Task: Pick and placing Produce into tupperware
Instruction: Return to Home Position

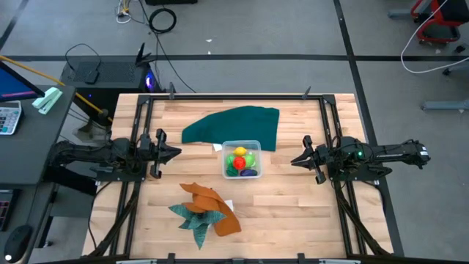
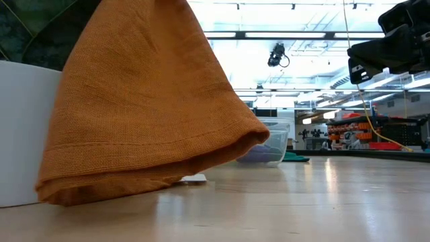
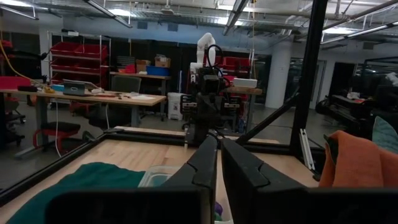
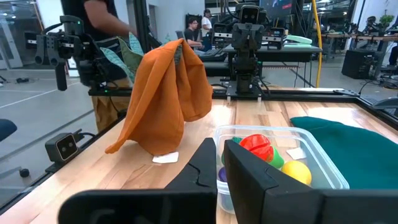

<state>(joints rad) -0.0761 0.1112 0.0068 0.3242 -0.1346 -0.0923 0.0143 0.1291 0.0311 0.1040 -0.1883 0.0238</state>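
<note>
**Produce in the tub, both arms at the sides**

The tupperware (image 1: 242,142) stands mid-worktop (image 1: 293,213), just beside the edge of the dark green cloth (image 1: 234,125). The produce lies inside it: a yellow piece (image 1: 239,152), a red piece (image 1: 237,162), green pieces (image 1: 251,158) and a purple piece (image 1: 250,173). The left tool (image 1: 174,154) hangs to the tub's left and the right tool (image 1: 294,160) to its right, both pointing at it and well apart from it. Each tool is clenched on nothing. An orange cloth (image 1: 212,205) and a potted plant with teal leaves are nearer the worktop's front edge.
</note>
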